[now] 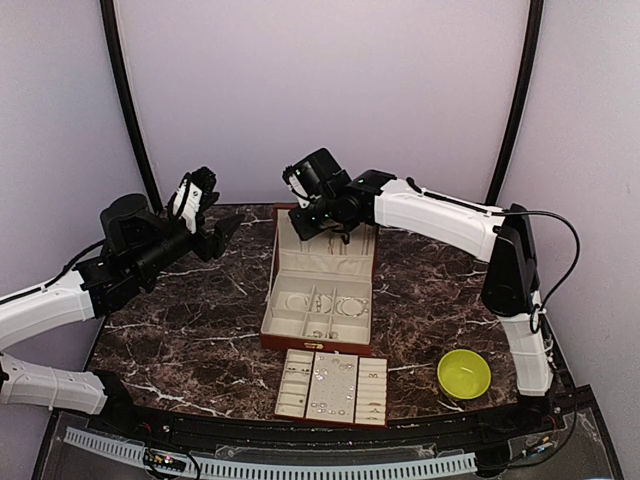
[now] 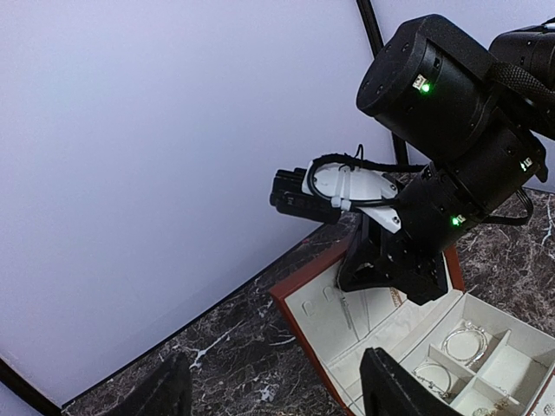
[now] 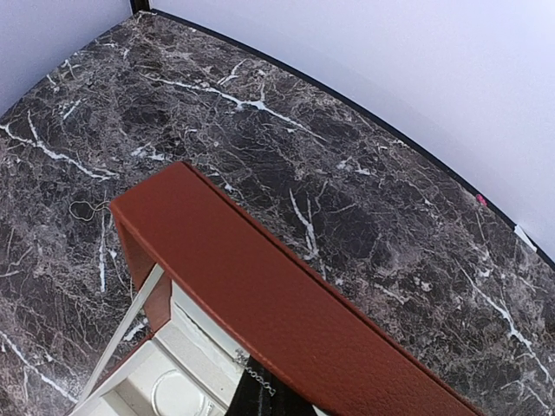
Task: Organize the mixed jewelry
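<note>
**Left gripper spread over the table, right gripper pressed shut at the box lid**

The left gripper hangs above the dark marble table, left of the reddish-brown box, with its fingers wide apart and nothing between them. The right gripper is at the far end of the box, against the upright lid, with its jaws pressed together. In the right wrist view a thin chain shows just beside its fingertip, inside the lid; whether it is pinched cannot be told. The mixed jewelry lies mostly in the cream-lined tray at the near edge, well apart from both grippers. More silvery loops sit in the box's compartments, nearer than the right gripper. A yellow-green bowl stands to the right of the tray
</note>
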Controlling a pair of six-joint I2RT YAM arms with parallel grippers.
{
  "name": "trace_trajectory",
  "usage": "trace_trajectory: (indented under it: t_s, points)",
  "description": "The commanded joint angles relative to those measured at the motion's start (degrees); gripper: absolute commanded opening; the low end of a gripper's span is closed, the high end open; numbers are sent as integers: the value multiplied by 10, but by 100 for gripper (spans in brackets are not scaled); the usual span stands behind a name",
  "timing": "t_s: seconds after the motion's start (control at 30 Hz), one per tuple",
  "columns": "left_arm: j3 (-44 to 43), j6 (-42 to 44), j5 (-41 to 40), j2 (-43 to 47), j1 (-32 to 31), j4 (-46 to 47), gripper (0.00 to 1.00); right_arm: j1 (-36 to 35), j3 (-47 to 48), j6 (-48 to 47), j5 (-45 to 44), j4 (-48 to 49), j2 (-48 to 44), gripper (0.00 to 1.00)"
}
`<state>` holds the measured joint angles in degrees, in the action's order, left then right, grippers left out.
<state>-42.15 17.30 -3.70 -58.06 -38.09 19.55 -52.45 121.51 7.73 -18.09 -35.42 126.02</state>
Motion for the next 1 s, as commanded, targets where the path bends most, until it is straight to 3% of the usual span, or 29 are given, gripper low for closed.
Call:
trace_trajectory:
  t_s: [0.0, 0.53, 0.97]
  points:
    - [-2, -5, 4, 14, 3, -5, 69, 4, 6, 15, -7, -3, -20, 0]
    - [-3, -8, 9, 12, 3, -5, 69, 11, -35, 45, 8, 38, -61, 0]
    - [-4, -10, 12, 14, 2, -7, 70, 18, -21, 56, -6, 16, -34, 0]
